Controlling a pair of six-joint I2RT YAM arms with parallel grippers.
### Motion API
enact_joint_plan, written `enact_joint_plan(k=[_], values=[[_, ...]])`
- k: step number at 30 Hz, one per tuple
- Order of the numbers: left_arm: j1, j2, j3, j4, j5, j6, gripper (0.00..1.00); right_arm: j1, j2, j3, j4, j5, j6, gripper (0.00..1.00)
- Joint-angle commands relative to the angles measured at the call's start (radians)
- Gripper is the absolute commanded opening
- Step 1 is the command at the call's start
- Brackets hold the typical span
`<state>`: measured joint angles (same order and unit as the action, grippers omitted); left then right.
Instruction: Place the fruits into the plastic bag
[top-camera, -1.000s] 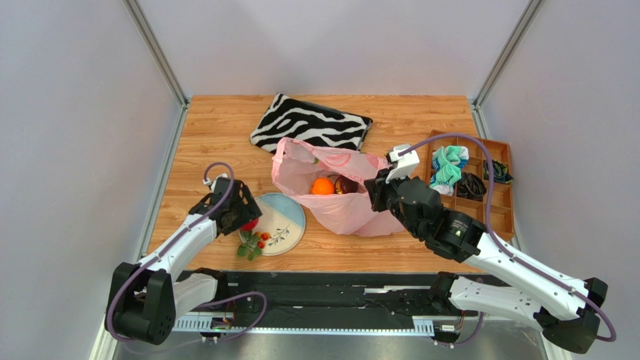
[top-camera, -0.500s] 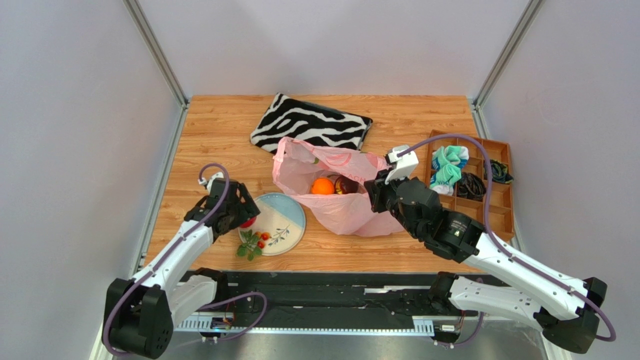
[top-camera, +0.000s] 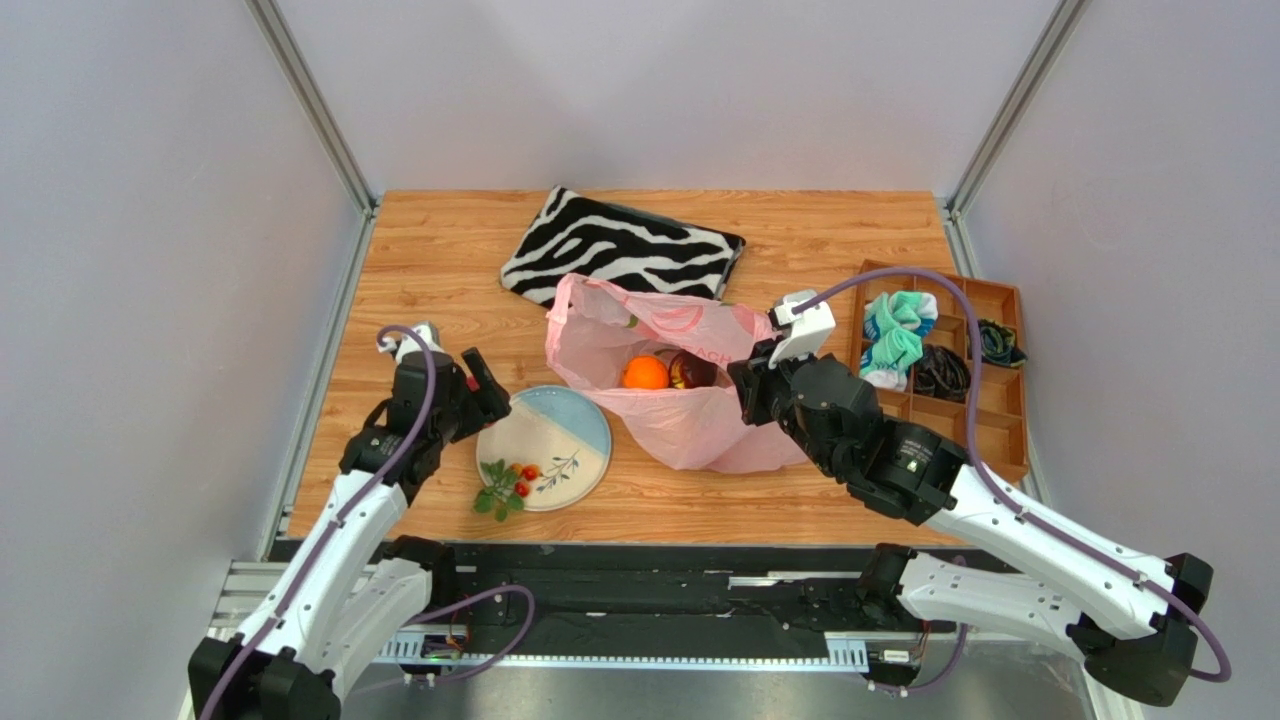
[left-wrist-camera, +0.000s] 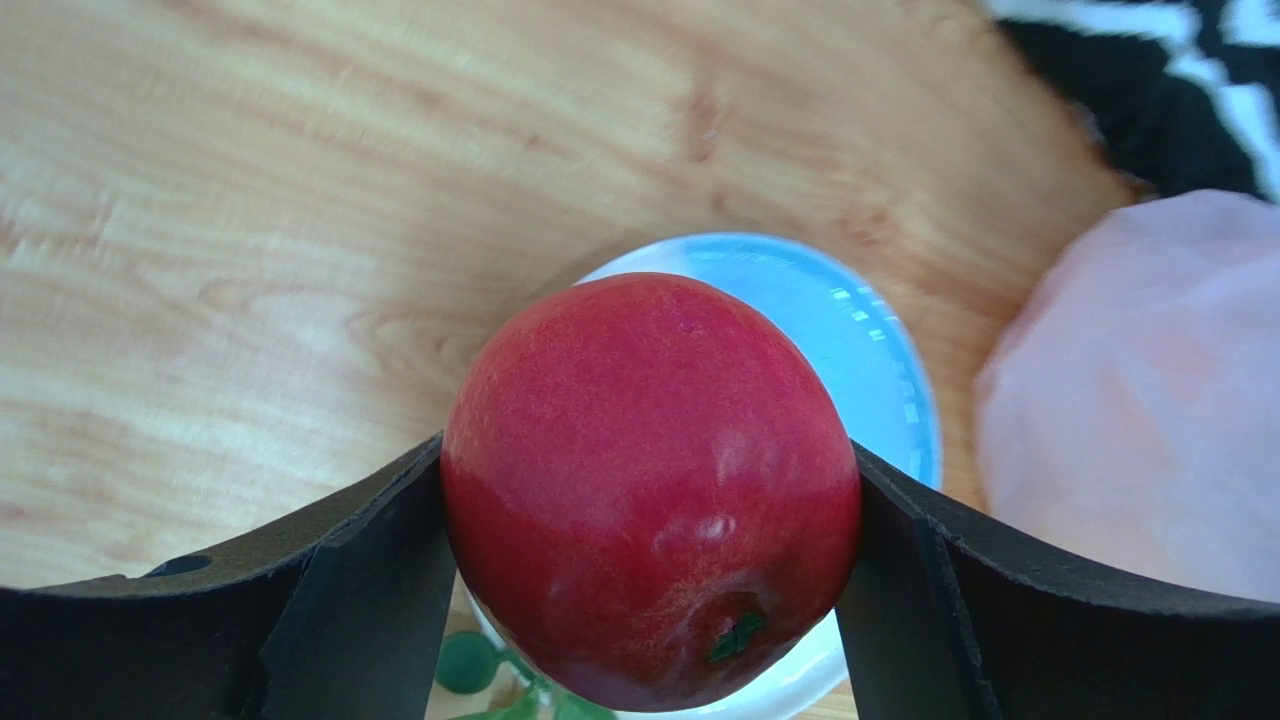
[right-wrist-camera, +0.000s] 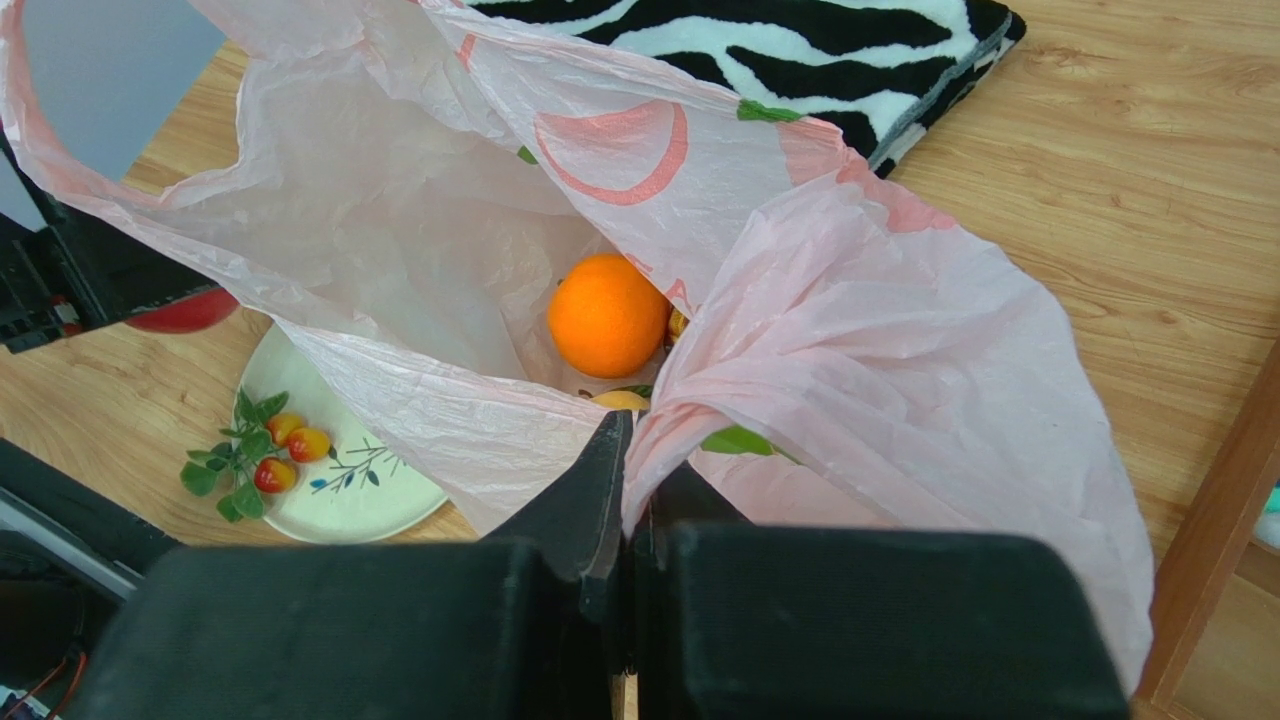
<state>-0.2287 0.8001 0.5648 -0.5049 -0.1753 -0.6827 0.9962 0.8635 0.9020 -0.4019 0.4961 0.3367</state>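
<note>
Both jaws gripped something; left jaws held a red apple (left-wrist-camera: 649, 488) near the plate (left-wrist-camera: 869, 333); right jaws pinched the rim of the bag (right-wrist-camera: 902, 345).

The bag (top-camera: 684, 420) lies mid-table, an orange (top-camera: 645, 372) inside (another fruit (top-camera: 691, 369) beside it), the pouch (top-camera: 621, 248) behind. Left sits the plate (top-camera: 568, 423), a berry sprig (top-camera: 507, 488) at its near edge, an apple (left-wrist-camera: 649, 488) above it; the tray (top-camera: 1010, 405) stands right.
</note>
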Motion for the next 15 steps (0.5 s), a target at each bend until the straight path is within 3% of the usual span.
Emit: enact_joint_plan(k=[1, 9, 15], values=[[0.003, -0.053, 0.095, 0.092, 0.062, 0.11, 0.72, 0.002, -0.003, 0.014, 0.037, 0.013, 0.005, 0.0], [0.003, 0.083, 0.388, 0.14, 0.247, 0.206, 0.7, 0.001, 0.022, 0.025, 0.038, -0.001, 0.008, 0.0], [-0.058, 0.146, 0.582, 0.244, 0.25, 0.187, 0.7, 0.001, 0.02, 0.031, 0.04, -0.002, 0.01, 0.0]])
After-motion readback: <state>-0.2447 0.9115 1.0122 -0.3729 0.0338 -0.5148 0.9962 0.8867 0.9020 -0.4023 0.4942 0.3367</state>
